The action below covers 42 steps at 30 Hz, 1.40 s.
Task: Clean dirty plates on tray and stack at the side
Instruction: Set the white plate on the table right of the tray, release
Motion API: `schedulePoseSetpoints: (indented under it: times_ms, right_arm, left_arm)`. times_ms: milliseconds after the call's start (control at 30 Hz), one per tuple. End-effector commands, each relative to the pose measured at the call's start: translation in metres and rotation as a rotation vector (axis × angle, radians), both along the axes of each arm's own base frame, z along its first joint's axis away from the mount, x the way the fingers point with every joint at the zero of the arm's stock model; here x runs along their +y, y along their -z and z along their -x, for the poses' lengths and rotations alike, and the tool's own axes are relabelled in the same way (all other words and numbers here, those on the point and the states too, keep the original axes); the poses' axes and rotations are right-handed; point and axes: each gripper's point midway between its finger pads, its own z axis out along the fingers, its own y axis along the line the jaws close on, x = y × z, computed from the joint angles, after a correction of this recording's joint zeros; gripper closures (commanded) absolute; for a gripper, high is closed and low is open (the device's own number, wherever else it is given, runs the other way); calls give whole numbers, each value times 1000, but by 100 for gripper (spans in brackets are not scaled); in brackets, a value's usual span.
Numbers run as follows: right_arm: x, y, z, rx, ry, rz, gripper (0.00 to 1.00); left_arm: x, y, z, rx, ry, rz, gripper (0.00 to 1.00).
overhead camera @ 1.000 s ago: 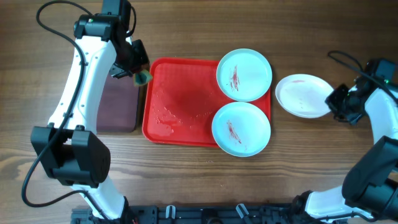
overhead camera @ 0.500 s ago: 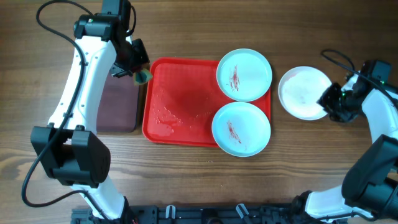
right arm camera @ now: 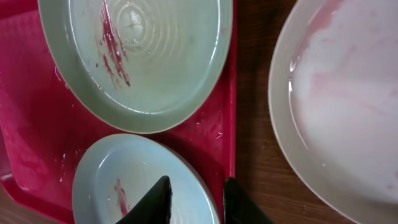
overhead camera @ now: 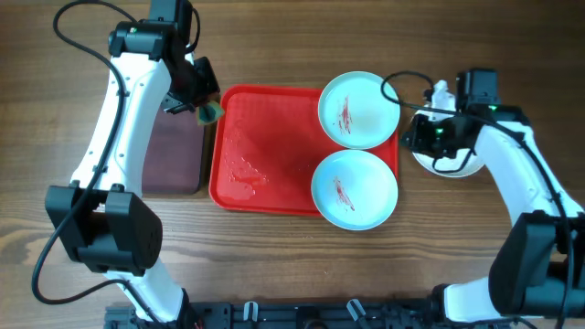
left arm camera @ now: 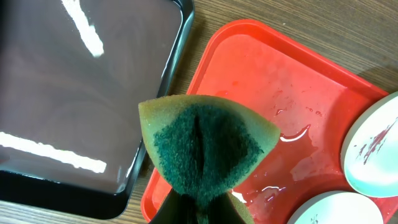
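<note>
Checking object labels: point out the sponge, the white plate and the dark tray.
sponge (left arm camera: 205, 146), left wrist view, green scrubbing face.
white plate (right arm camera: 348, 112), right wrist view, wet inner surface.
dark tray (left arm camera: 68, 93), left wrist view, glossy floor.

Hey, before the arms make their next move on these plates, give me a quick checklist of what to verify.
1. Sponge held by left gripper: ok.
2. Right gripper open, empty: ok.
3. White plate off the tray: ok.
4. White plate clean: not ok, faint pink film.
5. Far turquoise plate clean: not ok, red smear.
6. Near turquoise plate clean: not ok, red smear.
</note>
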Motion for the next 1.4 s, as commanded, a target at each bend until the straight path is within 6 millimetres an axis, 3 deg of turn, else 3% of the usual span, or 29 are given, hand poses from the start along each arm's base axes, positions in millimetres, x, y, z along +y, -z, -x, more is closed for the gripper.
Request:
schedulePoseSetpoints:
  times_ms: [0,300,433,600,900,1067,1100,1133,1367]
  right_arm:
    - [-6,28,4,55,-17,83,72]
    - [-4,80,6,162,-50,74,76]
    - [-2,81,-1,129,-64,64,81]
    - [-3,80,-10,93,-64,67,96]
    - [-3,72,-41,-56,-97,83,96]
    - [2,71,-38,-48,-105,51,93]
    - [5,67,-36,-38,-110,32,75]
    - [8,62,-35,-25,-113,15,71]
    - [9,-4,-24,71,-81,-9,66]
  left_arm:
    - [-3,5,0,13,18,14,96]
    - [-3,5,-1,9,18,15,96]
    - [-3,5,-1,6,18,15,96]
    - [-3,5,-1,6,18,15,96]
    - [-3,5,-2,2,18,15,96]
    - [-3,5,-2,2,18,15,96]
    - [-3,5,-2,2,18,15,96]
    - [-3,5,-2,2,18,15,96]
    - [-3,5,-1,6,19,15,96]
